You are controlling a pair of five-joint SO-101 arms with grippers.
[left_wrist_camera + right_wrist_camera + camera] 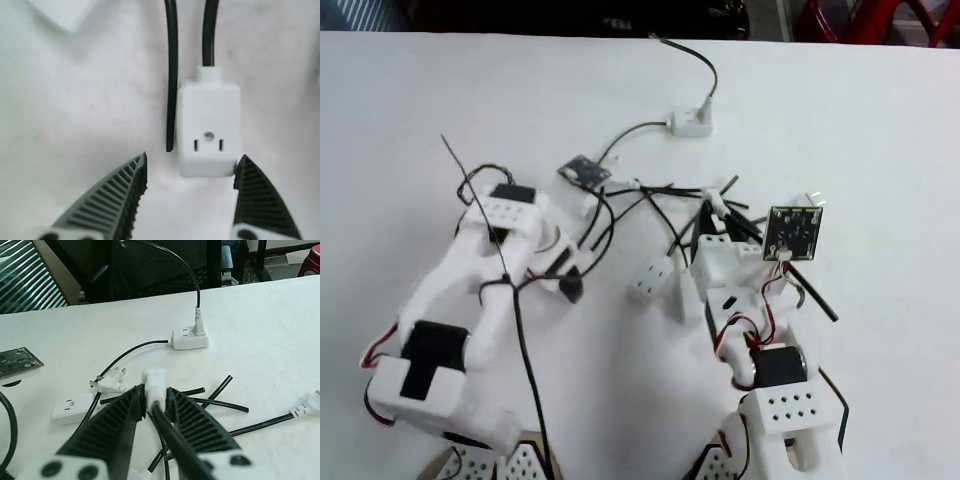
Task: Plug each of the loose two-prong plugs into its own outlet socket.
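White plastic two-prong plug [154, 382] is sitting pinched between the narrowed jaws of the right gripper [156, 399], near loose black cords [222, 404] on the white table [260, 330]. Beyond it, a white outlet block [190, 340] is already carrying a plug. The left gripper [192, 161] is hovering wide open, its ribbed fingers [125, 192] flanking the near end of a white square outlet socket [209, 120].
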